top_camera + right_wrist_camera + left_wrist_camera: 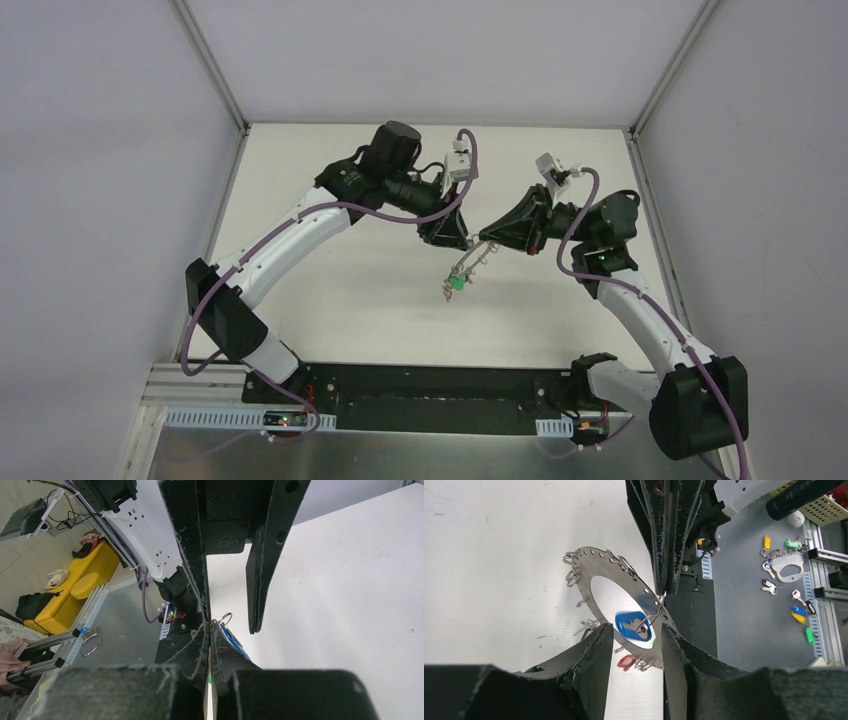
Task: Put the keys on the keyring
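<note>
Over the middle of the table (pixel 340 300), well apart from its edges, the right gripper (pixel 664 591), fingers pressed together, pinches the rim of the keyring (pixel 586 564). The left gripper (pixel 636 632) stands spread, gripping nothing, astride a blue-tagged key (pixel 630 625). The step in hand appears to be hooking that key's small split ring (pixel 650 620) to the rim (best done with the disc held steady and the left fingers closing on the tag, not the wire). The left wrist view shows the disc's face and a red tag (pixel 626 661). The right wrist view sees it edge-on, and the overhead shows a green tag (pixel 456 284) dangling.
</note>
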Controlling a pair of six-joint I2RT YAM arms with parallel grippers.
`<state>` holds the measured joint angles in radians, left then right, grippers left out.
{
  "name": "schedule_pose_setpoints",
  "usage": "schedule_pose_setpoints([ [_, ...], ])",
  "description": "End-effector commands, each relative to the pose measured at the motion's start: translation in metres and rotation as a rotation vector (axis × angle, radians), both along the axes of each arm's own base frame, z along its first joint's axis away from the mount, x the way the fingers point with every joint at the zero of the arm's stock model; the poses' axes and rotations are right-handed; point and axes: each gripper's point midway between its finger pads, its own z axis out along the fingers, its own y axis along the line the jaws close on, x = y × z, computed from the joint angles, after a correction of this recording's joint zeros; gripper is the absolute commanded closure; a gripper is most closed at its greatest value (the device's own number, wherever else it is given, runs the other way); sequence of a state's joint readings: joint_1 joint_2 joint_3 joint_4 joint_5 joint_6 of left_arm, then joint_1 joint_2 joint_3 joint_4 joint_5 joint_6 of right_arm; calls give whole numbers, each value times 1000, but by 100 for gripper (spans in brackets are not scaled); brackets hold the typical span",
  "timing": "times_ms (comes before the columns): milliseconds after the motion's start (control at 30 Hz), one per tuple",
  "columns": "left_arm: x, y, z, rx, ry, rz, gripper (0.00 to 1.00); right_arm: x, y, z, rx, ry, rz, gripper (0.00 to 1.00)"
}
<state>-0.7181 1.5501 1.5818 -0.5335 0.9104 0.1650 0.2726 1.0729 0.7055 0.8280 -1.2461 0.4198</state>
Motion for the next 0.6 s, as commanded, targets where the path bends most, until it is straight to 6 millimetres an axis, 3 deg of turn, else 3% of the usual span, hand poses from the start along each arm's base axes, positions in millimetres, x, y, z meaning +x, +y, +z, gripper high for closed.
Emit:
schedule_pose_setpoints([
  [0, 0, -6, 22, -71, -10, -42, 61, -4, -2, 9, 18, -69, 12, 100],
  [133, -5, -7, 23, -85, 14, -69, 77, -3, -1, 7, 15, -67, 12, 100],
  [367, -6, -5, 27, -100, 33, -79, 81, 0, -2, 3, 10, -68, 4, 100],
  [567, -5, -7, 25, -112, 55, -82, 98, 0, -3, 5, 13, -72, -3, 100],
])
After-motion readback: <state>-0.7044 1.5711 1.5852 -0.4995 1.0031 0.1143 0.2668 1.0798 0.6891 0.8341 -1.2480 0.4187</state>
